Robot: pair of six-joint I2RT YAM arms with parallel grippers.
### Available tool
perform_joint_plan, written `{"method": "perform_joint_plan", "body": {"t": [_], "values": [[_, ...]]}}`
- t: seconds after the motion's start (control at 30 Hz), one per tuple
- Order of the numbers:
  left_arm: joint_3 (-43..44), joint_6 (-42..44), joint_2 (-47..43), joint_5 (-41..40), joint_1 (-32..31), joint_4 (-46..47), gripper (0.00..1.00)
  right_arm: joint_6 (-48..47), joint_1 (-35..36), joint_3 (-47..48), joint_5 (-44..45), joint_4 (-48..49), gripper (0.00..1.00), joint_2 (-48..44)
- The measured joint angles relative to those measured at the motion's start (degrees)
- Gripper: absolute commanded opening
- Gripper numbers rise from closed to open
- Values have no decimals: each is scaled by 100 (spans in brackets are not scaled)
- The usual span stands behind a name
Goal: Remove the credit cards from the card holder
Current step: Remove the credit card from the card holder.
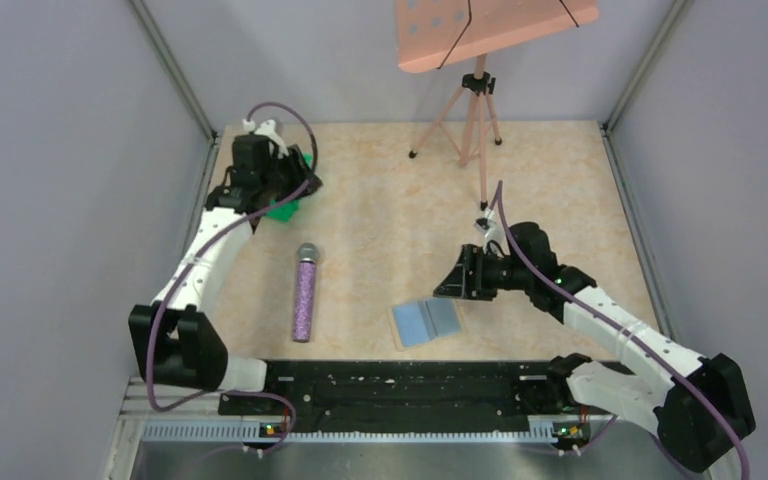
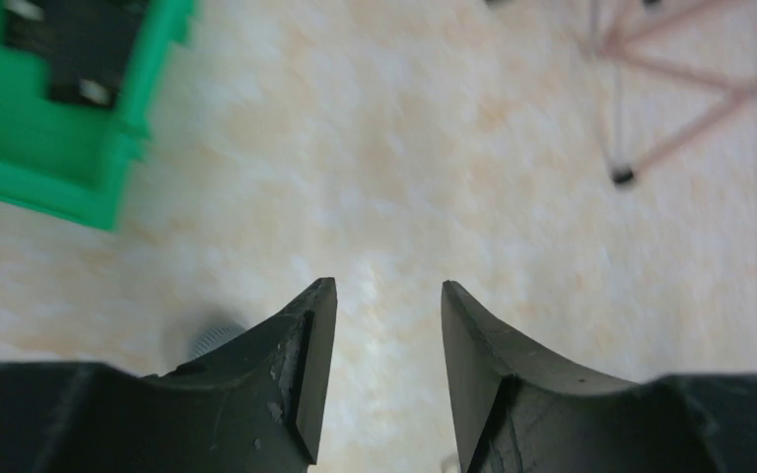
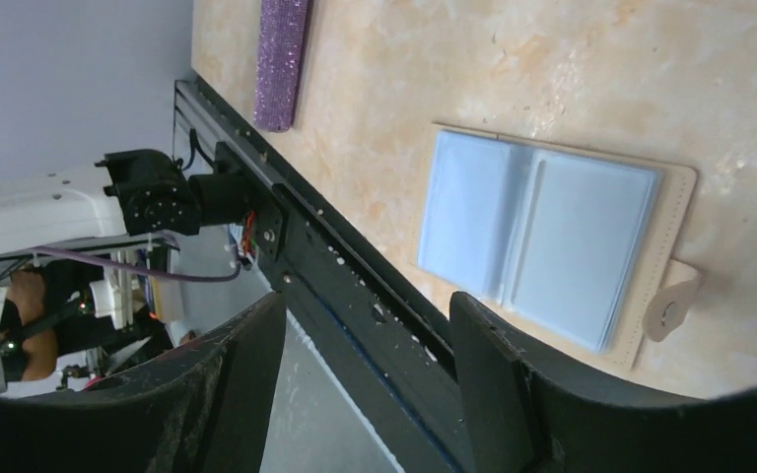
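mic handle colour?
Sparkly purple microphone handle, silver-grey head; shows best in the top external view.

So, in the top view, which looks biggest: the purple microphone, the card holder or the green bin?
1. Purple microphone, longest.
2. Card holder, shorter but wider; close call.
3. Green bin, mostly hidden under the left arm.

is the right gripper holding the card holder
No, the right gripper is open and empty; the card holder lies spread open on the table beyond it.
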Motion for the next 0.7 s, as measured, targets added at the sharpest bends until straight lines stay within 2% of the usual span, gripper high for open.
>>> {"method": "perform_joint_plan", "body": {"t": [0.17, 0.27, 0.5, 0.7], "values": [[-1108, -249, -1010, 424, -1709, -280, 46, 166, 424, -236, 260, 365, 60, 96], [-1744, -544, -1440, 748, -2385, -232, 44, 186, 490, -417, 468, 501, 60, 260], [-3427, -1502, -2249, 1080, -2892, 507, 39, 94, 494, -603, 979, 544, 60, 614], [-4183, -2192, -2063, 1305, -3202, 1279, 32, 7, 494, -745, 1281, 695, 56, 1045]]}}
